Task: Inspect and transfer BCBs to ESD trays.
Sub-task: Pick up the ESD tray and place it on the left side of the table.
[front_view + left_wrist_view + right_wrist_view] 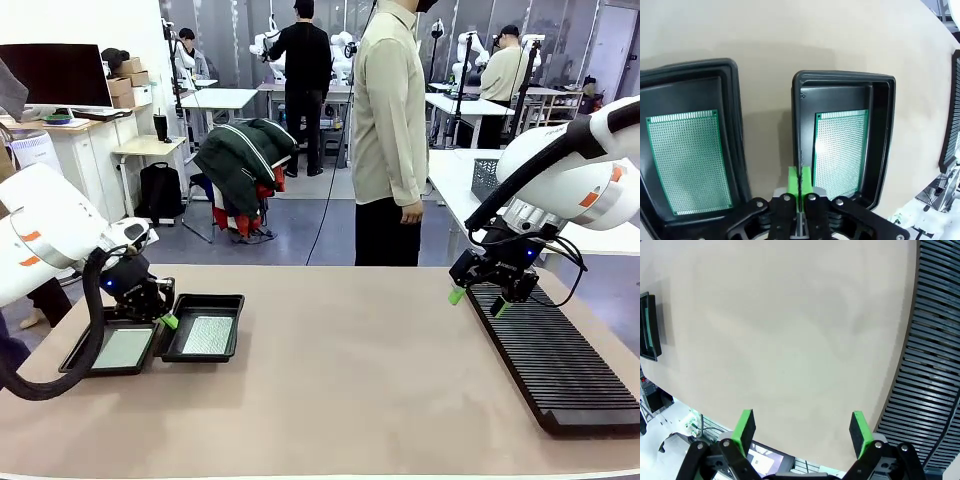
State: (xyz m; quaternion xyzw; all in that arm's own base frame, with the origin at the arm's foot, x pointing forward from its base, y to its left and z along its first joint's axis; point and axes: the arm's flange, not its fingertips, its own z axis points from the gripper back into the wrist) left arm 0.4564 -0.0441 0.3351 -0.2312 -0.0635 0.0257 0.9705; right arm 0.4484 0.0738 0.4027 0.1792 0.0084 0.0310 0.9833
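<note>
Two ESD trays point(230, 303) sit side by side on worktop point(350, 380), left end, one BCB point(840, 150) flat in each. Left gripper point(800, 182) fingers clenched, left wall of right-hand tray between them. Right gripper point(802, 427) fingers spread wide, empty, beside slotted rack point(560, 360). Boards likely light, stiff, thin, scratch-prone: pinch by edge, avoid perforated face.

Two ESD trays point(228, 303) side by side, a BCB point(207, 335) in each, rack point(560, 360) far right
</note>
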